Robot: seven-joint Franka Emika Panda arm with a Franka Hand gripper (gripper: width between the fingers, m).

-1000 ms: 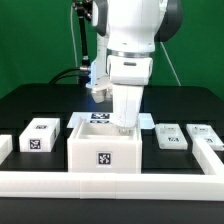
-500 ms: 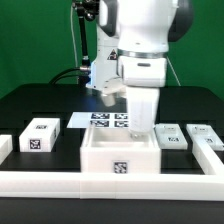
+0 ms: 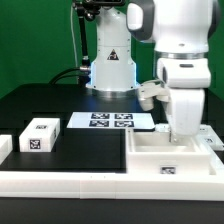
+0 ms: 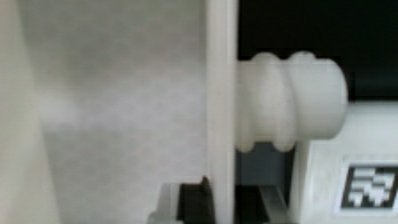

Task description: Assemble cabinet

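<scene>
Cabinet (image 3: 150, 160) now at exterior view's right end of rail (image 3: 60, 183), shifted from centre a second ago; arm swung across with it. Claw (image 3: 183, 132) pinched narrow, dipped into cabinet's open top. Small block (image 3: 40, 135), marker board (image 3: 110, 120) unmoved on tabletop (image 3: 30, 100).

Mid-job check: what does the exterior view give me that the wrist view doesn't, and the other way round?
Only the exterior view: the marker board, a tagged white block toward that view's left, the long front rail, and the arm above the cabinet. Only the wrist view: a ribbed white knob beside a flat white panel, and the dark jaws shut by its edge. Both: white parts carrying black-and-white tags; whether the same tag, I cannot tell.
</scene>
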